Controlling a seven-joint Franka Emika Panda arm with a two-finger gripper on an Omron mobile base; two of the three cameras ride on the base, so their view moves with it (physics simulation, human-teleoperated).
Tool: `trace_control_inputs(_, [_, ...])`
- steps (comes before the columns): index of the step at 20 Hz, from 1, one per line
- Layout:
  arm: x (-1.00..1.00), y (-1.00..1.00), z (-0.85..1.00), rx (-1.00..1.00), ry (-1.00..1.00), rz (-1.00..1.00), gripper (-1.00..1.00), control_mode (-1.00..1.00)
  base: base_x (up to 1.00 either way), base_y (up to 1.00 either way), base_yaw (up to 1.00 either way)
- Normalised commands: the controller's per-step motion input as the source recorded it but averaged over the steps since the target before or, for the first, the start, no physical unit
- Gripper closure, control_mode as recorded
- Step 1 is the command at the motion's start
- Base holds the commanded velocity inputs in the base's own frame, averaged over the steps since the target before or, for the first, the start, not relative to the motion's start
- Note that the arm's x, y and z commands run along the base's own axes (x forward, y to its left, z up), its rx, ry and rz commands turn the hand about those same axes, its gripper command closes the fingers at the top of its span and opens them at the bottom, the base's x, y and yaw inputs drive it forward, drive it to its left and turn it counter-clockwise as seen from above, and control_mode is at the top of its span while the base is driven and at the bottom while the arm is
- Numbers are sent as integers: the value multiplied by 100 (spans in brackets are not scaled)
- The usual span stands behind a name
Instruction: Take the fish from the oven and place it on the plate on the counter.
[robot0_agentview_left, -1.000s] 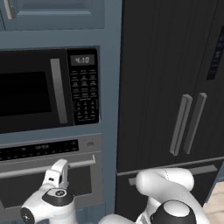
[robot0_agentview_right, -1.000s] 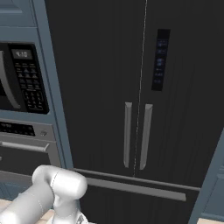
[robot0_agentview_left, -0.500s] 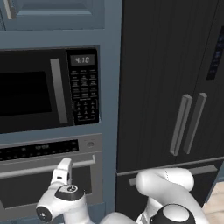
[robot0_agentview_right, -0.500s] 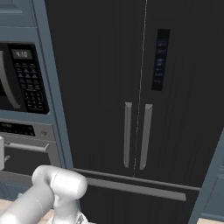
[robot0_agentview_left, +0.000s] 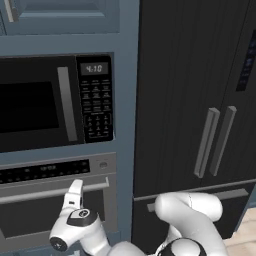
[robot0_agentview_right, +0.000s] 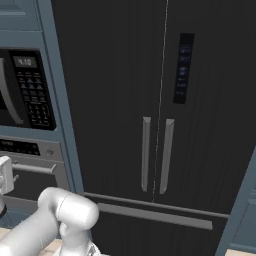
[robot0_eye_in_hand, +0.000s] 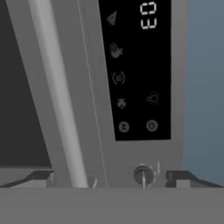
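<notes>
The oven (robot0_agentview_left: 55, 200) sits in the lower left of the left base view, under the black microwave (robot0_agentview_left: 55, 102). Its door is closed. Its black control strip (robot0_agentview_left: 45, 171) runs across the top and the long steel bar handle (robot0_agentview_left: 30, 195) lies just below the strip. The dark window is under the handle. The fish cannot be seen, as the closed door hides the inside of the oven. In the right base view the oven (robot0_agentview_right: 30, 170) shows at the left edge, in the middle-lower part.

The gripper (robot0_agentview_left: 74, 194) is in the lower left of the left base view, in front of the oven door and right at the bar handle. In the hand view the two dark fingertips (robot0_eye_in_hand: 186, 177) stand far apart at the bottom corners, so the gripper (robot0_eye_in_hand: 111, 179) is wide open and it holds nothing. Between the tips, the handle (robot0_eye_in_hand: 59, 96) goes slanted up to the upper left of the frame, and the control strip (robot0_eye_in_hand: 135, 70) with its small white signs fills the upper middle. A small round knob (robot0_eye_in_hand: 142, 175) sits at the bottom centre. If the fingers touch the handle, I cannot tell.

To the right of the oven, a tall black fridge (robot0_agentview_left: 195, 95) with two grey vertical handles takes the right half of the left base view. Blue-grey cabinet panels (robot0_agentview_left: 125, 90) frame the microwave and the oven.
</notes>
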Motion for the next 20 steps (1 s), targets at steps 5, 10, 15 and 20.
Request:
trace_control_inputs(5, [32,12,-20,0,-8,1,-100,-100,0,0,0])
trace_control_inputs(10, [30,14,-23,0,-6,0,-100,-100,0,0,0])
trace_control_inputs(15, [15,12,-30,0,0,0,-100,-100,0,0,0])
trace_control_inputs(20, [21,11,-23,0,0,0,-100,-100,0,0,0])
